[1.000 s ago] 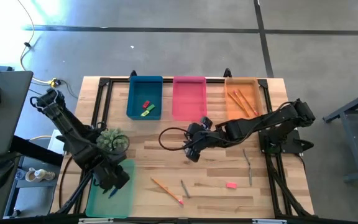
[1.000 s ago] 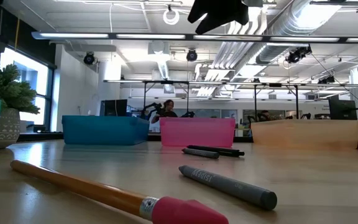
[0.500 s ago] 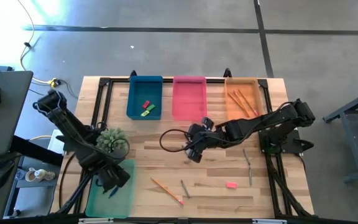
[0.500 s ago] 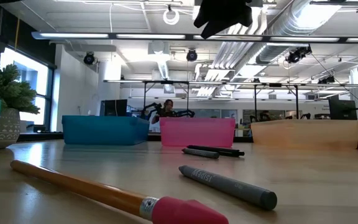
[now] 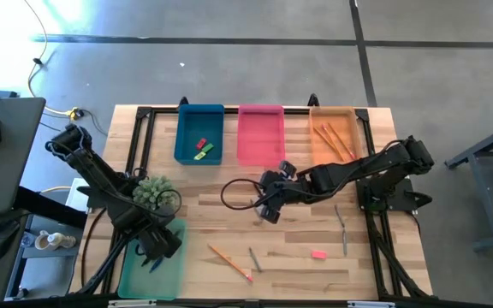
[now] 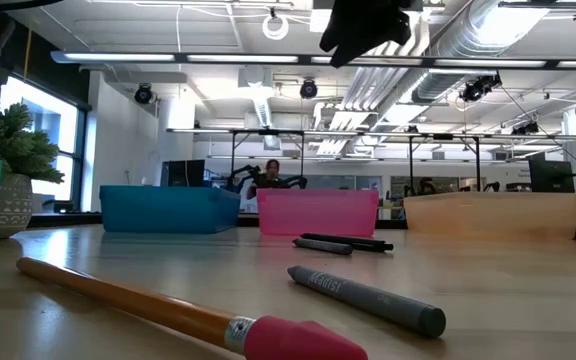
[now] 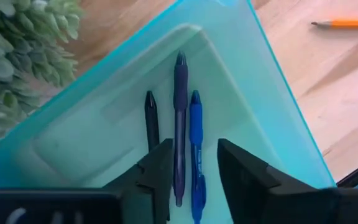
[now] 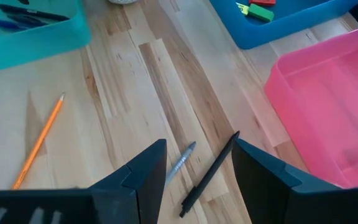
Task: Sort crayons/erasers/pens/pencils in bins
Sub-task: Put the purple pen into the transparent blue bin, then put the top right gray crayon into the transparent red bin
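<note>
My left gripper [image 7: 192,167] stands parted over the light green bin [image 7: 104,124], three pens [image 7: 180,124] lying inside it. My right gripper [image 8: 194,163], parted above a floor pen [image 8: 209,175] beside the pink bin [image 8: 328,106], may nudge it away.

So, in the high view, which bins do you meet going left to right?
Green bin → blue bin → pink bin → orange bin.
</note>
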{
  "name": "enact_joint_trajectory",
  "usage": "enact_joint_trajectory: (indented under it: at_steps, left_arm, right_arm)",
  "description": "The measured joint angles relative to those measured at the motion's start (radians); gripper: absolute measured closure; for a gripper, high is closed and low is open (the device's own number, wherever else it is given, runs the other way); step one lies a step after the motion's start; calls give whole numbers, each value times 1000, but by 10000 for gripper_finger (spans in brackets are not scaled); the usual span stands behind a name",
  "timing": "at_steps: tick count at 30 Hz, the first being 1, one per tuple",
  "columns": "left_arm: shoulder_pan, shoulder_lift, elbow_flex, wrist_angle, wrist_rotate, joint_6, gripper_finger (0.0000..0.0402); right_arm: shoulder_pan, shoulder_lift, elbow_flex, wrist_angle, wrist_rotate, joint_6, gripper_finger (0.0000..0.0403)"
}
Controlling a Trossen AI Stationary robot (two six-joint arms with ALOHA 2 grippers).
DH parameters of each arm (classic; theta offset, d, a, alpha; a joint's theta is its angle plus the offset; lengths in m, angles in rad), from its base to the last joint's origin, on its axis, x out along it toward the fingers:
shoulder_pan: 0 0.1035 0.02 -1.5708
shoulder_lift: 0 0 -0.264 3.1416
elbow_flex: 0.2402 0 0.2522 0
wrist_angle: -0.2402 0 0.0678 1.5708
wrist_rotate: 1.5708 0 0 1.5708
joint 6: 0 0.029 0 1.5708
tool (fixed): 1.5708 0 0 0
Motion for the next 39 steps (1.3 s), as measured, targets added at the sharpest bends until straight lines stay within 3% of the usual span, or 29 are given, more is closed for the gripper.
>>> enact_joint_trajectory:
  at_steps: [9,20,24,27,33,39]
  left_arm:
    - [0,-5,22,-8,34,24,253]
    - [89,-54,131,-10,-238,261,265]
    - [181,-77,140,0,-329,413,266]
    - [273,-109,141,7,-341,520,266]
    - [467,-182,142,118,-304,804,266]
    - [703,-240,140,242,-188,1109,266]
  right_arm:
    - [0,0,0,-16,0,8,230]
    - [-20,0,0,-86,-68,114,230]
    - [-30,0,0,-149,-70,117,230]
    - [-51,0,0,-191,-75,138,230]
    - [-99,0,0,-269,-74,136,230]
    - [-165,0,0,-336,-74,140,230]
